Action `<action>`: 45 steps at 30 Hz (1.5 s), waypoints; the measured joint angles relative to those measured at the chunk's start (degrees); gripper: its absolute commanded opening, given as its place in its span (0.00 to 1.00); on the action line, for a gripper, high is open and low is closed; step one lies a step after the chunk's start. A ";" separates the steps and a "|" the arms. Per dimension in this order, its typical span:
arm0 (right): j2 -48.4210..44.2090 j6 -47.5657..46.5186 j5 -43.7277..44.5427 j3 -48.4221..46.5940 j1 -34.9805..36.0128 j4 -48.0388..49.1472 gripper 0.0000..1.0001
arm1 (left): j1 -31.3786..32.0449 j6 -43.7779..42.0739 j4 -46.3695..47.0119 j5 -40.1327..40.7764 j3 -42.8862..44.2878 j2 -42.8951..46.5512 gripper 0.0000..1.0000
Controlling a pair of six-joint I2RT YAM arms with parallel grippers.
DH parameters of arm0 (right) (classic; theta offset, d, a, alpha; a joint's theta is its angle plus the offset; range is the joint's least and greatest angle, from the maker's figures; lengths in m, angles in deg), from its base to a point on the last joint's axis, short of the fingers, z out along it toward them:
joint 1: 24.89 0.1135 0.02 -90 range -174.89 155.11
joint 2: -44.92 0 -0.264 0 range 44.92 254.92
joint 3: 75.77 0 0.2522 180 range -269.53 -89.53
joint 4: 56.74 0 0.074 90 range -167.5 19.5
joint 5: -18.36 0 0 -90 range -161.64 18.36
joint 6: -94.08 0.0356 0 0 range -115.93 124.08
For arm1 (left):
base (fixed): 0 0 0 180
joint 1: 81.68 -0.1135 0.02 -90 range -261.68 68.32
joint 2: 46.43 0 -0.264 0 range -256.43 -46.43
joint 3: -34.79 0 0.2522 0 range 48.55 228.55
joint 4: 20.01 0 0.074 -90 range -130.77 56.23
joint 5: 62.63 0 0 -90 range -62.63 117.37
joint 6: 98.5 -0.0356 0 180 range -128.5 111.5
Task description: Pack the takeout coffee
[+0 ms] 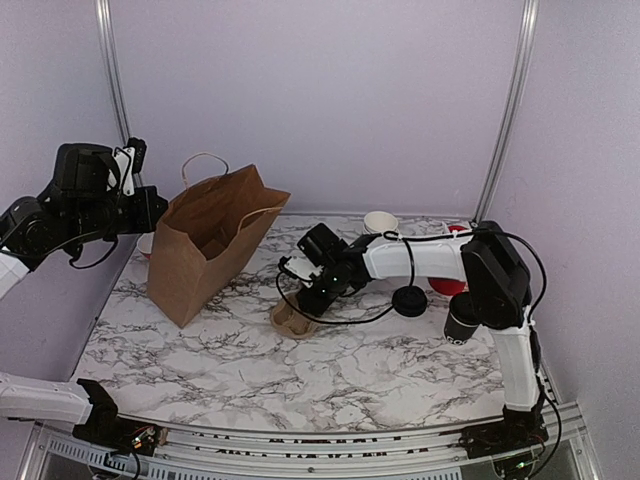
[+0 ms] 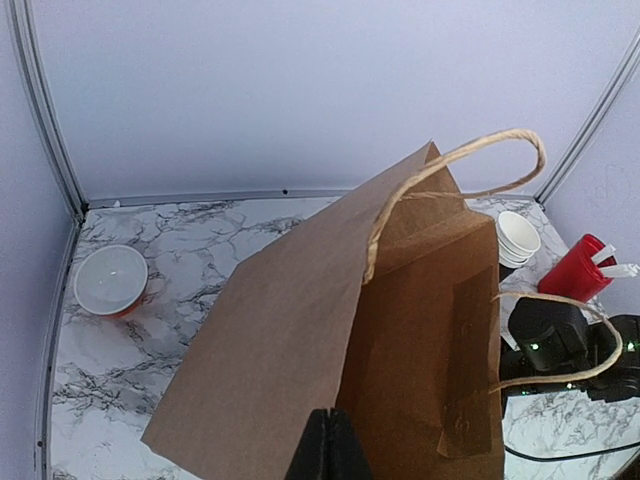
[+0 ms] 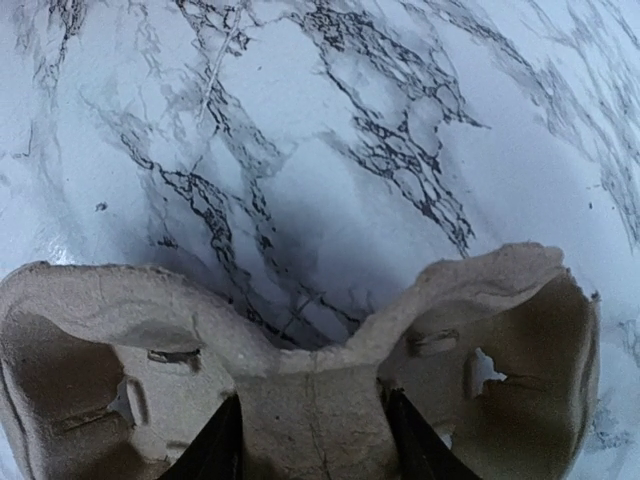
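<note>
The takeout coffee's black cup [image 1: 462,325] stands at the right, partly under my right arm's elbow. Its round black lid [image 1: 409,301] lies on the table to the cup's left. My right gripper [image 1: 308,303] reaches left to a brown pulp cup carrier [image 1: 292,321]. In the right wrist view the right gripper [image 3: 312,440] has a finger pressed on each side of the middle ridge of the cup carrier [image 3: 90,330]. The brown paper bag [image 1: 205,250] stands open at the left. My left gripper [image 2: 330,420] is shut on the rim of the bag [image 2: 280,360].
A stack of white cups [image 1: 380,222] and a red tub [image 1: 447,286] sit at the back right. A white-and-red bowl [image 2: 110,280] stands behind the bag at the left wall. A black cable loops over the table beside the carrier.
</note>
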 measured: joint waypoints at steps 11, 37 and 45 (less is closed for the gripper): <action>-13.42 6.23 2.23 11.65 1.31 4.02 0.43 | -0.13 0.04 1.46 -1.90 -2.58 0.07 0.00; -42.51 15.17 10.91 20.81 6.86 0.83 0.45 | -0.15 0.48 5.09 -6.01 -5.05 0.42 0.00; -44.33 15.65 11.72 15.39 7.74 -1.86 0.46 | -0.15 0.76 5.75 -7.89 -5.27 -0.04 0.00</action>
